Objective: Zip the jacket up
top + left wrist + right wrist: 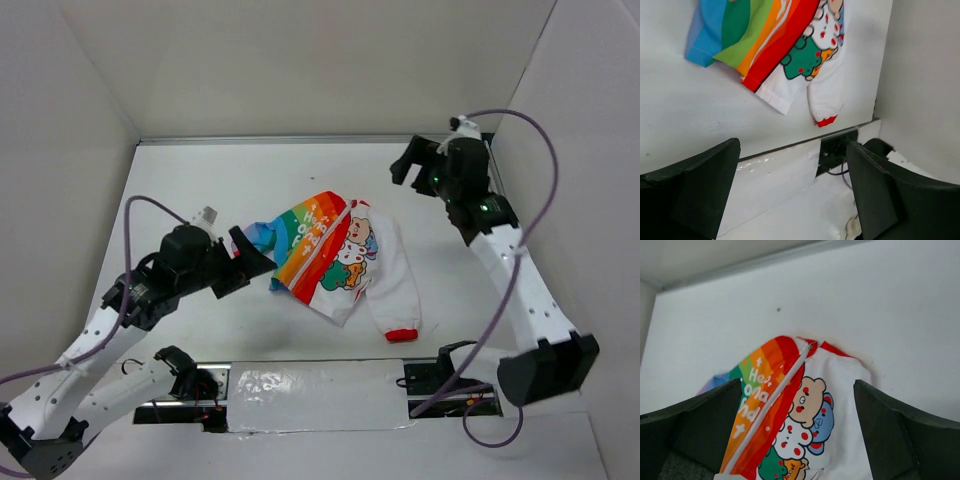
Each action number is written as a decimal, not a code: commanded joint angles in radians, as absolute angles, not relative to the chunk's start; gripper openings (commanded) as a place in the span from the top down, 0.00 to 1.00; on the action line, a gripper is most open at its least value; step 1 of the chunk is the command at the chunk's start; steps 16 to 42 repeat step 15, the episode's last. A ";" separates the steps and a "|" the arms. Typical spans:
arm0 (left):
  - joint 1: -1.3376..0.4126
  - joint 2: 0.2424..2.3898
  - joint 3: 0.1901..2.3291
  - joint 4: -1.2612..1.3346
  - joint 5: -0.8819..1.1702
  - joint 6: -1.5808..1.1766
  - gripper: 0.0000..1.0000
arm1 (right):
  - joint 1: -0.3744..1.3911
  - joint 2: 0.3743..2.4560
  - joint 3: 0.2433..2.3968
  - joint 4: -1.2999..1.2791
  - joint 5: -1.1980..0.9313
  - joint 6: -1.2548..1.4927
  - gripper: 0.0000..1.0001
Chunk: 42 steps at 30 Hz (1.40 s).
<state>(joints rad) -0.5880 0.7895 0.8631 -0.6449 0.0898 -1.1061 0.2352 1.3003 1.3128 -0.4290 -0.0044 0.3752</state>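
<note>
White table (250,170): jacket (335,250) collar far, hem near-left; left claw (250,268), right claw (412,165) spread.

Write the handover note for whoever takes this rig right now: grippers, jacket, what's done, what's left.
Left gripper: open, empty, raised beside the jacket's left edge.
Right gripper: open, empty, well clear of it, near the table's far right corner.
Jacket: rumpled mid-table, front up, red cuff toward the arm bases.
Done: front panels lie together along the zipper; slider not visible, so closure is unconfirmed.
Left: find the slider, pin the hem, check or finish zipping.
</note>
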 commanded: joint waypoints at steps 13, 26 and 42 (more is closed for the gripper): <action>-0.584 0.891 1.249 -0.929 -0.193 -0.977 0.01 | 0.135 0.700 1.066 -0.704 0.491 0.632 0.00; -0.581 0.827 1.194 -0.884 -0.170 -0.957 0.01 | 0.135 0.680 1.063 -0.704 0.477 0.620 0.00; -0.581 0.827 1.194 -0.884 -0.170 -0.957 0.01 | 0.135 0.680 1.063 -0.704 0.477 0.620 0.00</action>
